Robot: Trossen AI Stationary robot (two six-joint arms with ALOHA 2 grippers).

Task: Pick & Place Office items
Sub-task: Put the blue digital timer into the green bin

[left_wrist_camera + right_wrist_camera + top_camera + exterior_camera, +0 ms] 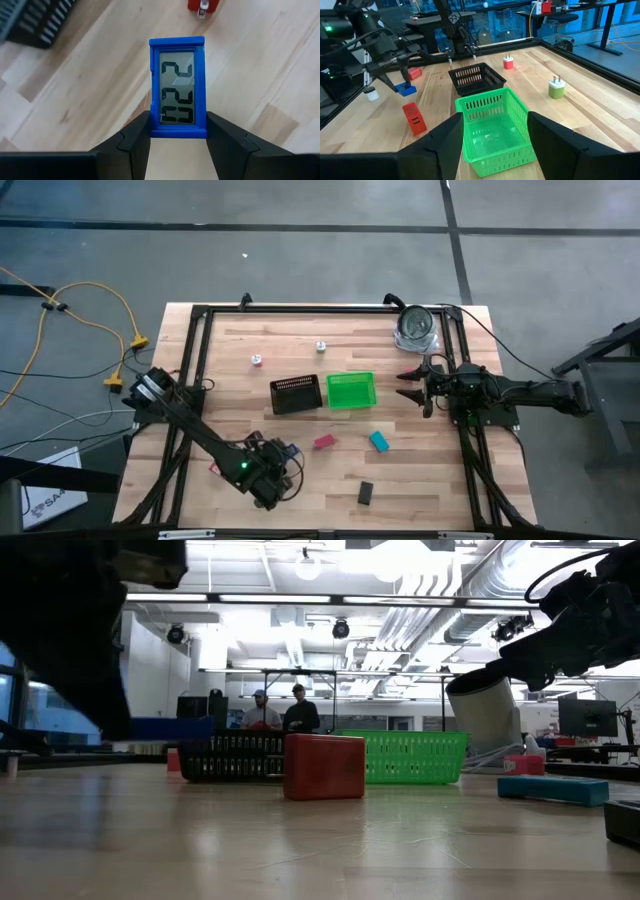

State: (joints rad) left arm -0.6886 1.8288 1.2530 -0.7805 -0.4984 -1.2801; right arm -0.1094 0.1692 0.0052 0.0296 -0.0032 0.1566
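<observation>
- Carrying was the step in hand: left gripper pinched the blue clock, lifted over the table's near-left part.
- Next, it needed moving to the green bin.
- Right gripper waited beside that bin, fingers spread.

Dark jointed arms, angular black jaws, green indicator light.

Overhead looks straight down; low looks level; both share green bin.
</observation>
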